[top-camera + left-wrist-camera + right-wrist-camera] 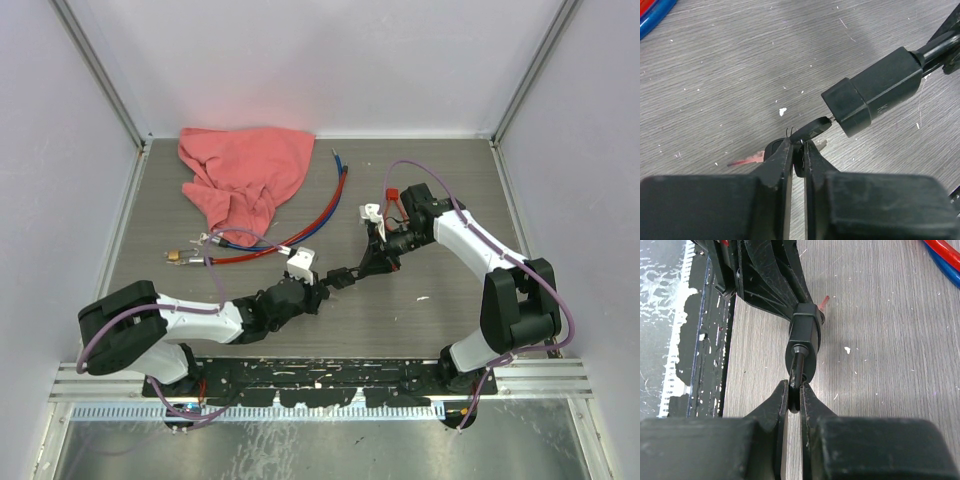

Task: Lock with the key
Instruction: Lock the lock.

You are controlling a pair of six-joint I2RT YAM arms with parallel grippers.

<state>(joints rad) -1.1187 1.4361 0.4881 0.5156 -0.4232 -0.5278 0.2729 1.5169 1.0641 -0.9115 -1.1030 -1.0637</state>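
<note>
Pinching the black head of the key (810, 131), the left fingers (782, 160) are pressed together on its near rim only. Most of the head stands clear of the pads. The left gripper (798, 150) faces the lock (875, 90), and the blade enters the lock's end face; how deep it sits cannot be told. On the far side of the lock, the right fingers (780, 402) are clamped on the shackle (799, 365). The right gripper (795, 392) thus appears to carry the lock well off the table (715, 75).

Risks, as judged:

1. Slip at the key. The hold is shallow on a smooth head. A turning wrist may rotate around the head and leave the key unturned.
2. Swivel at the lock. Only the thin shackle is held. Torque from the key may spin the body about it, so the cylinder never turns.
3. Axis error. If the left wrist turns off the blade's line, the blade may bend or lever out of the lock.
4. Drop. If either pinch gives way, lock or key falls to the table beneath the lock.

A cloth (245, 175) and cables (320, 215) lie well beyond the lock; no interference is expected.
</note>
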